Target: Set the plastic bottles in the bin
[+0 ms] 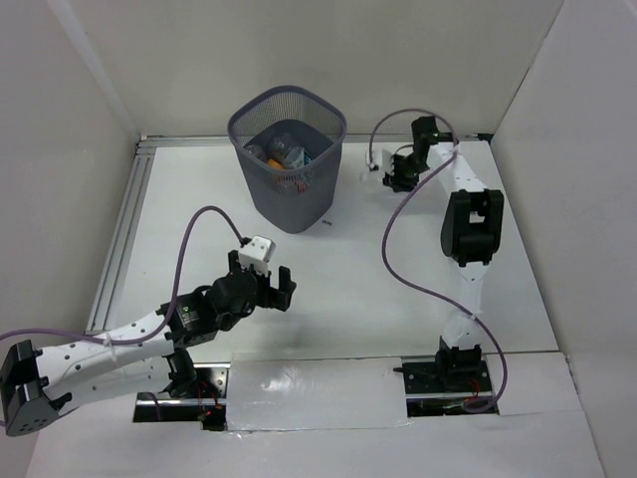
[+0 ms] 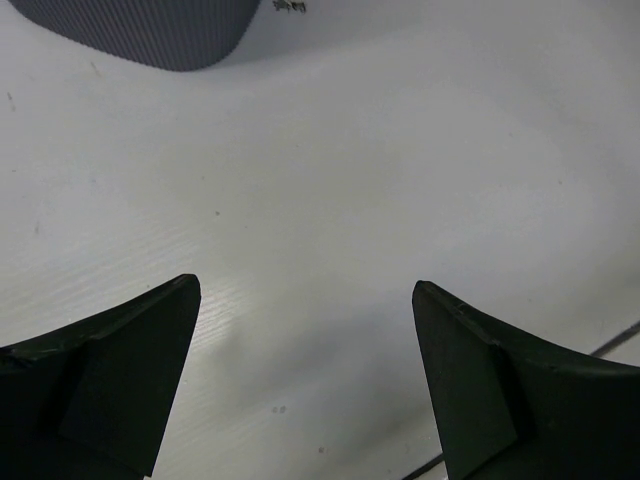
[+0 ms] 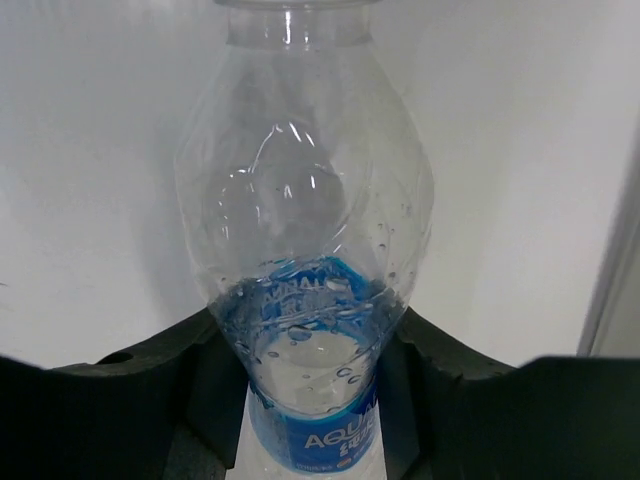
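The dark grey wire-mesh bin (image 1: 287, 174) stands at the back of the table, with an orange bottle (image 1: 261, 153) and a clear bottle (image 1: 289, 149) inside. My right gripper (image 1: 395, 177) is to the right of the bin, near the back wall. In the right wrist view it (image 3: 310, 335) is shut on a clear bottle with a blue label (image 3: 305, 230), its fingers pressing the body at the label. That bottle is hard to make out in the top view. My left gripper (image 1: 271, 287) is open and empty over bare table in front of the bin; its wrist view (image 2: 305, 290) shows nothing between the jaws.
The bin's base (image 2: 150, 30) shows at the top left of the left wrist view. A small dark scrap (image 1: 326, 224) lies on the table beside the bin's base. White walls close in the table on the left, back and right. A metal rail (image 1: 121, 234) runs along the left edge.
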Controlling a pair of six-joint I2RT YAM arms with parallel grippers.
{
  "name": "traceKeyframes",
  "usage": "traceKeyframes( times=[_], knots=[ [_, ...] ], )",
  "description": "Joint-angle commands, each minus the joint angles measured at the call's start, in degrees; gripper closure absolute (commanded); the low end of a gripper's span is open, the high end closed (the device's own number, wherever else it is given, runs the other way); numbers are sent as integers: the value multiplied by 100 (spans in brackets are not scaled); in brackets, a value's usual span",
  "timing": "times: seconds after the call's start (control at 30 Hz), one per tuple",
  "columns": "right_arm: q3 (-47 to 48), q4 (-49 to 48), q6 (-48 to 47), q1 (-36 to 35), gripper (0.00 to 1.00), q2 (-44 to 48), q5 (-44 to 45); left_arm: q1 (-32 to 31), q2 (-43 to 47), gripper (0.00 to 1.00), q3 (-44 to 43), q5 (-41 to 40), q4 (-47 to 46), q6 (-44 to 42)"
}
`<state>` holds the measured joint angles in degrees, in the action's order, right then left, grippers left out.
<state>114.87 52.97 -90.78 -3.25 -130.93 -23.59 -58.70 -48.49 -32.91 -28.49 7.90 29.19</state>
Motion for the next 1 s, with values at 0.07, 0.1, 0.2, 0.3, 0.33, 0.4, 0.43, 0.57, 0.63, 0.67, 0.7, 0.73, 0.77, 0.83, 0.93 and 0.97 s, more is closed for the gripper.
traceKeyframes(
  times=[0.07, 0.1, 0.2, 0.3, 0.33, 0.4, 0.43, 0.57, 0.63, 0.67, 0.7, 0.73, 0.77, 0.83, 0.93, 0.97],
  knots=[
    [19, -1760, 4274, 588, 78, 2146, -1033, 226, 85, 0, -172, -368, -175, 254],
    [-260, -2164, 4732, 588, 78, 2386, -955, 227, -2, 0, -233, -298, -253, 193],
    [-430, -3361, 5982, 536, 78, 3019, -533, 289, -195, 0, -382, -140, -359, 70],
    [-124, -3880, 6913, 421, 77, 3135, -767, 341, -249, 0, -445, -87, -420, 8],
    [25, -4274, 7212, 421, 77, 3135, -1135, 341, -249, 0, -445, -34, -421, -53],
    [237, -4627, 7940, 177, 73, 2917, -1698, 341, -196, 0, -445, -34, -421, -54],
    [507, -4812, 8188, 62, 72, 2794, -1953, 341, -196, 0, -445, -34, -421, -54],
    [1369, -5251, 8884, -702, 70, 2082, -2868, 341, 163, 0, -383, -34, -351, 130],
    [1660, -5253, 8885, -1166, 69, 1705, -2870, 341, 330, 0, -252, -34, -202, 192],
    [1983, -5123, 8885, -1404, 67, 1564, -2948, 341, 505, 0, -182, -34, -201, 253],
    [2152, -5069, 8885, -1407, 67, 1423, -2949, 341, 585, 0, -181, -34, -149, 254],
    [2310, -4982, 8833, -1598, 66, 1274, -2949, 341, 656, 0, -129, -34, -149, 254],
    [2582, -4885, 8832, -1679, 66, 1011, -2949, 341, 726, 0, -128, -34, -96, 306],
    [2637, -4831, 8910, -1793, 60, 816, -2844, 341, 867, 0, -128, -34, -96, 307],
    [2637, -4542, 8911, -1864, 22, 640, -2616, 341, 868, 0, -76, -34, -43, 254],
    [2637, -4454, 8859, -1864, 8, 639, -2519, 341, 868, 0, -137, 27, -43, 254]
  ],
)
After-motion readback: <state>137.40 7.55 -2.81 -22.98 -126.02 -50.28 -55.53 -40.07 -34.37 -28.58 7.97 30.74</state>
